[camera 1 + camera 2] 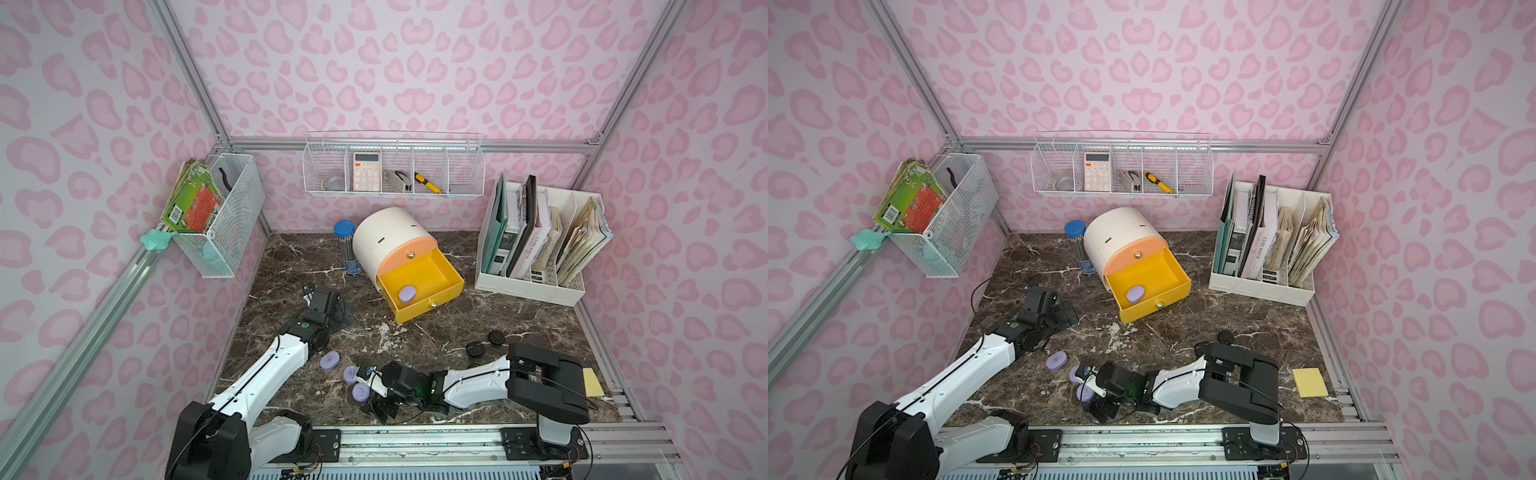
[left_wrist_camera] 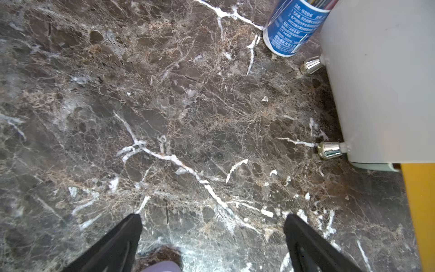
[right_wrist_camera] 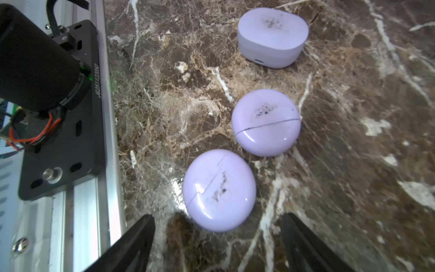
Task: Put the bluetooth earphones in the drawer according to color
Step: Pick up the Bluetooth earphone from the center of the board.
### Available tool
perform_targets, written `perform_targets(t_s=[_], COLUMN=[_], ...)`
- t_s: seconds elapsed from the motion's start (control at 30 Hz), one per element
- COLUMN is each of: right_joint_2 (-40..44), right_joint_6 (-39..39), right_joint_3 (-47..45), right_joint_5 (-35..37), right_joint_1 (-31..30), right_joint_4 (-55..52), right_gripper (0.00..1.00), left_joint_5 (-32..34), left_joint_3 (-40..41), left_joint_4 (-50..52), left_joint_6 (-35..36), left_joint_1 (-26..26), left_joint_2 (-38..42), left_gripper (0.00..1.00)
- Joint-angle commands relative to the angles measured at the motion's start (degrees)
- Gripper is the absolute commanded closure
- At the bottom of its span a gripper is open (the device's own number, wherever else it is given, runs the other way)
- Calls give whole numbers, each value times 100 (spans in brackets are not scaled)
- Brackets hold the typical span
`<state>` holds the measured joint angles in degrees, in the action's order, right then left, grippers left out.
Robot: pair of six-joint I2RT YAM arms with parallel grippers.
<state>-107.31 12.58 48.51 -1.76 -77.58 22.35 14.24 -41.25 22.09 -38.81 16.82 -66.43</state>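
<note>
At the front edge of the counter, the right claw hung released, its jaws either side of the nearest lilac case without touching it. Two more lilac cases lay in a row beyond. Further in, the left claw stood spread wide and empty above bare marble beside the white cabinet. Two black cases sat by the right arm; others may have been hidden behind it. At the back, the yellow drawer was pulled out with a single lilac case inside. By that showing the sorting was barely begun — three lilac cases and the black ones were left to stow, and no white case was in sight.
</note>
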Motion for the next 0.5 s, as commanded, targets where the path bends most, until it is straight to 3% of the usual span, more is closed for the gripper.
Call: perform_targets(t_s=[0.0, 0.17, 0.47], right_joint_2=[-179, -437, -322], right_joint_6=[-115, -115, -90], right_joint_3=[191, 406, 420], right_joint_5=[189, 350, 704], right_joint_1=[-35, -33, -42], right_joint_4=[-51, -142, -275], right_gripper=[18, 28, 57], left_joint_5=[22, 68, 121], left_joint_3=[-5, 7, 26], left_joint_4=[-22, -11, 15], left_joint_6=[-28, -29, -38], left_joint_1=[-12, -10, -13], left_joint_2=[30, 61, 147], left_gripper=[1, 1, 1])
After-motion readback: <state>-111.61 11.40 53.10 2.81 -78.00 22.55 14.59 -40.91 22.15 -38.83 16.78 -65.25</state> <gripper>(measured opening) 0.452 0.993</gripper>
